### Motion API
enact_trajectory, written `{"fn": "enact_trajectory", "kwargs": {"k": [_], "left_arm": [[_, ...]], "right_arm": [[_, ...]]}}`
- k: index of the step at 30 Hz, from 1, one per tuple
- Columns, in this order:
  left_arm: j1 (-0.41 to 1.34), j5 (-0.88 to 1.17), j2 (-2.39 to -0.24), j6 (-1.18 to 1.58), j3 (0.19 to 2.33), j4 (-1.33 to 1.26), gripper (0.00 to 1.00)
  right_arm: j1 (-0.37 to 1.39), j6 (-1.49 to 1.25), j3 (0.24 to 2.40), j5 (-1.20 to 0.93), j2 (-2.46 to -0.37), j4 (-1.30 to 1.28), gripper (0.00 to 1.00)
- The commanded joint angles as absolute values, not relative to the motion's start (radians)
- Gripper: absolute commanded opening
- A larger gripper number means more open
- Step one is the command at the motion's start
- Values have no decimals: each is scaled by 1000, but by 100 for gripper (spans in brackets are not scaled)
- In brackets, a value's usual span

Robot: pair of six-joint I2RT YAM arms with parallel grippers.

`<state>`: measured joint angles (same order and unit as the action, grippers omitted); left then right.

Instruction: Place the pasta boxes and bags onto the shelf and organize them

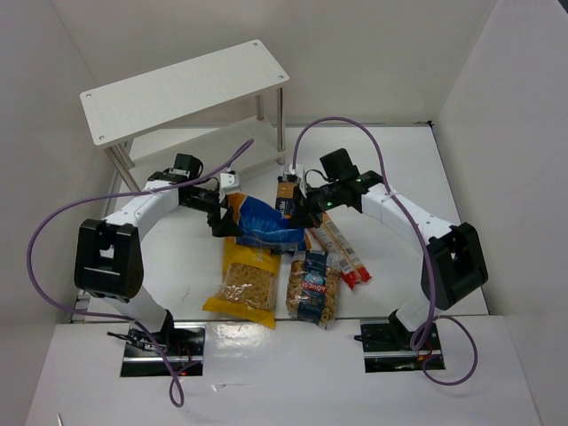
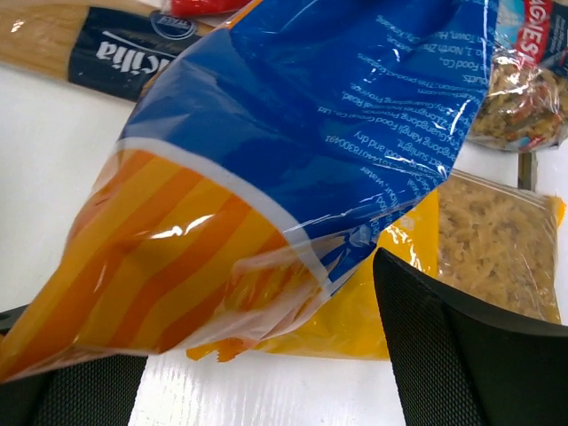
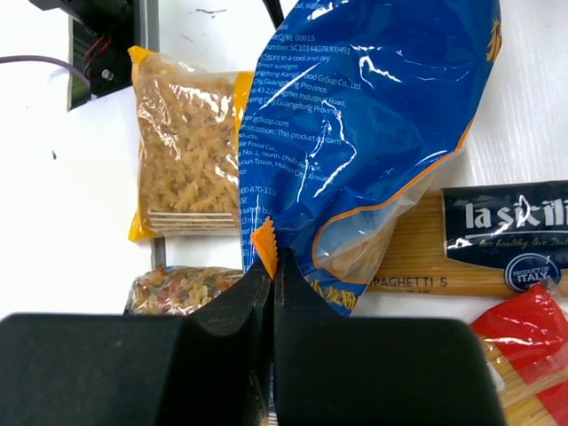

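The blue bag with orange ends (image 1: 266, 224) hangs between my two grippers, lifted above the other packs. My right gripper (image 1: 300, 213) is shut on its orange end seam (image 3: 265, 247). My left gripper (image 1: 222, 218) is open, its fingers wide apart on either side of the bag's other striped orange end (image 2: 169, 266), with a gap at the right finger (image 2: 461, 355). Under it lie the large yellow windowed bag (image 1: 246, 284), the clear blue-labelled bag (image 1: 313, 286), the long navy-tan box (image 3: 479, 235) and the long red pack (image 1: 344, 253). The white shelf (image 1: 186, 89) stands at the back left.
White walls close in the table on the left, back and right. The shelf's silver legs (image 1: 280, 124) stand just behind both wrists. Purple cables loop over each arm. The arm bases (image 1: 160, 342) sit at the near edge.
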<state>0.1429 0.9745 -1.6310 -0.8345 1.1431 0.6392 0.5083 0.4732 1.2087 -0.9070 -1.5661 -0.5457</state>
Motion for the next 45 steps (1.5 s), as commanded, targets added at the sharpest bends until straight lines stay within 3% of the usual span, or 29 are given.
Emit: {"fn": "enact_trajectory", "kwargs": {"k": [1,9,13,16,17,18,26,30,34,45], "left_arm": [[172,1065,-1617,-928,1155,709,99],[202,1108,-1598,-884,1166,684,99],[212,1120,-1611,-847,1176,647,92],[244,1120,-1637,-859,1210,666,60],[255,1120,-1655,-877,1239,701,42],[282,1120,-1664,-894,1256,722,0],[305,1118,-1652,-828,1336,804,0],[295,1098,-1580,-755,1327,793,0],[284,1075,-1485,-640,1281,718,0],[219,979,-1310,-382,1206,565,0]], "right_arm": [[523,489,1216,-983,-1526,-569,0],[523,489,1226,-992,-1537,-578,0],[523,499,1226,-992,-1537,-578,0],[523,499,1226,-992,-1537,-578,0],[523,499,1226,-992,-1537,-578,0],[523,499,1226,-992,-1537,-578,0],[523,468,1226,-940,-1537,-568,1],[523,425,1244,-815,-1528,-558,65],[496,391,1255,-717,-1490,-526,91],[368,336,1212,-654,-1376,-526,95]]}}
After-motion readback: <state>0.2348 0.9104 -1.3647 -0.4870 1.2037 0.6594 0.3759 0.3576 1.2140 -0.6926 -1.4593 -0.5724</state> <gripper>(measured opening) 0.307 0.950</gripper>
